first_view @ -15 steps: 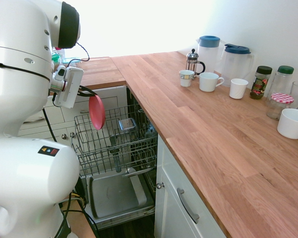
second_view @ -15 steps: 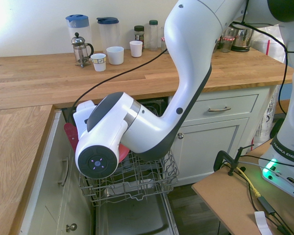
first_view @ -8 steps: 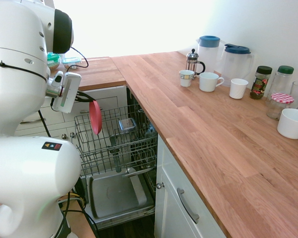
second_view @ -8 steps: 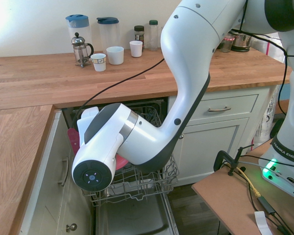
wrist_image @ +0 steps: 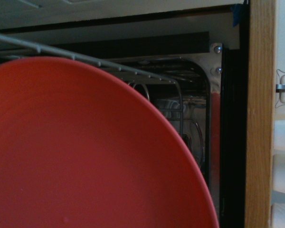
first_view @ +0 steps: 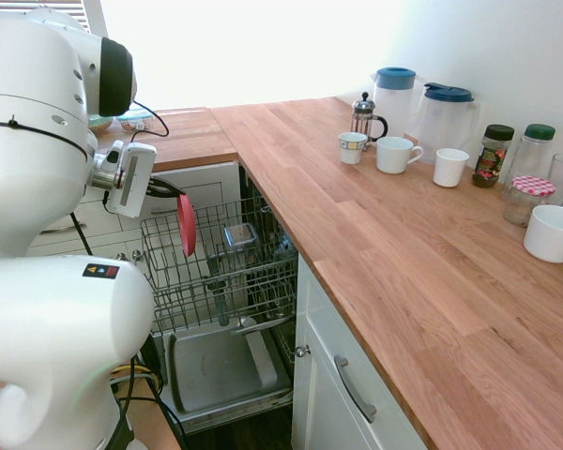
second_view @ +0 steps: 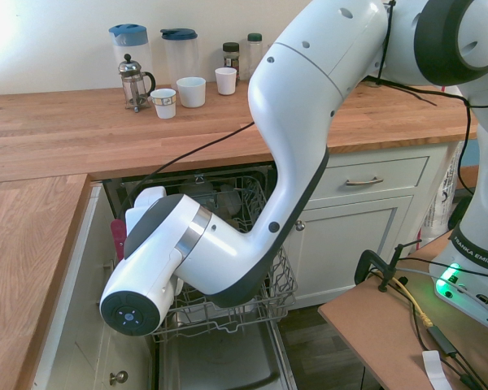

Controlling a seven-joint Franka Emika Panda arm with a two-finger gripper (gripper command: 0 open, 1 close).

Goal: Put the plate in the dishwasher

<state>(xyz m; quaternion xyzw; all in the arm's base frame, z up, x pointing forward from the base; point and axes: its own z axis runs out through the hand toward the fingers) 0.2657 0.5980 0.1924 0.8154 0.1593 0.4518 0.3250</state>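
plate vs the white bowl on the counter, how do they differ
The plate is coral-pink, shallow and stands on edge in the shut pincer over the dishwasher rack. The white bowl is deeper and sits upright on the wooden counter, untouched. Both are round.

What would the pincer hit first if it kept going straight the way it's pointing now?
Probably the dishwasher's wire rack: the pincer, shut on the plate, angles slightly downward over it, so the plate's lower edge would likely meet the wires first. Depth is unclear.
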